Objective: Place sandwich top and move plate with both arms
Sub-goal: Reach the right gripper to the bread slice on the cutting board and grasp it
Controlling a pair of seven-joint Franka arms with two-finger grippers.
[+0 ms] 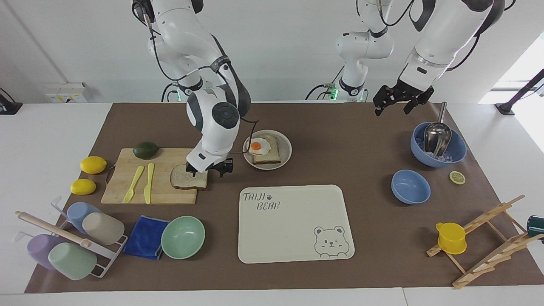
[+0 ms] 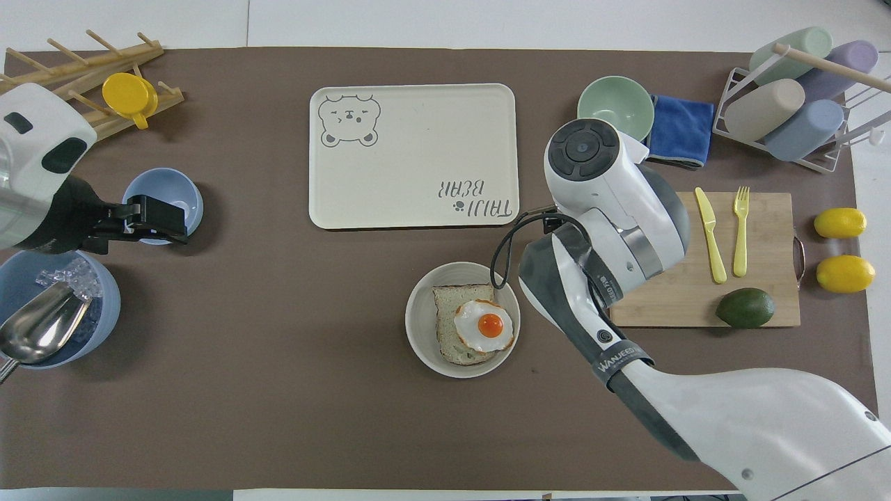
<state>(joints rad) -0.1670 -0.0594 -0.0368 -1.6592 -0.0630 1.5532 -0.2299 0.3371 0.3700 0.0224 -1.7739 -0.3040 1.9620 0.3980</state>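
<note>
- The right arm's black two-finger gripper (image 1: 209,169) is hanging low over the end of the bread slice nearest the plate, its fingers standing apart, one finger over the slice and the other past its edge, with nothing between them.
- The sandwich top (image 1: 187,178), a roughly square slice of light brown wholemeal bread with a darker crust, is lying flat on the pale wooden cutting board (image 1: 127,187), at the board's end toward the middle of the table; whether the fingers are touching it I cannot tell.
- In the overhead view the white arm is covering the slice completely.
- The small round beige-grey plate (image 1: 285,146) is sitting just beside the gripper, toward the left arm's end, carrying a second bread slice (image 1: 272,155) with a fried egg (image 1: 257,146) on it.
- The large rectangular cream tray (image 1: 293,225) with a bear print is lying farther from the robots than the plate.
- A yellow plastic knife (image 1: 148,182), a yellow plastic fork (image 1: 133,183) and a dark green avocado (image 1: 145,149) are sharing the board, well apart from the slice.
- The left arm's black gripper (image 1: 394,102) is waiting in the air with its fingers apart, holding nothing, over the mat beside the big blue bowl (image 1: 457,151) with a metal scoop (image 1: 437,135) in it.
</note>
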